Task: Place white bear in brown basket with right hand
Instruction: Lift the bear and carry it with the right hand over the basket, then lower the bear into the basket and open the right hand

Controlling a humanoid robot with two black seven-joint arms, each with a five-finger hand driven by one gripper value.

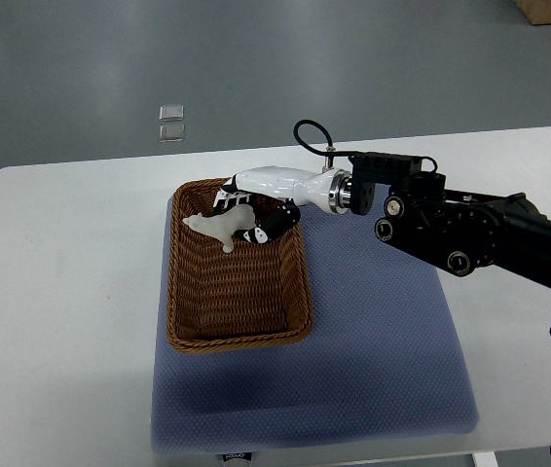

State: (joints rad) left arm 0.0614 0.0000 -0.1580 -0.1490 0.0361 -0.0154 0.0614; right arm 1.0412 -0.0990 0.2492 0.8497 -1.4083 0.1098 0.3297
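Where the white worktop [61, 292] spreads widest, a blue-grey mat [373, 341] covers its middle and reaches its near edge. On the mat's left part sits the brown basket [237, 321], long side running from the far edge toward the near one. From the right edge comes the dark right arm [470, 229], ending in a white and black right hand [256, 206] over the basket's far end. Its fingers are clasped around the white bear [219, 226], which lies at the hand's left and underside, above the basket's far left corner; whether it touches the weave is unclear.
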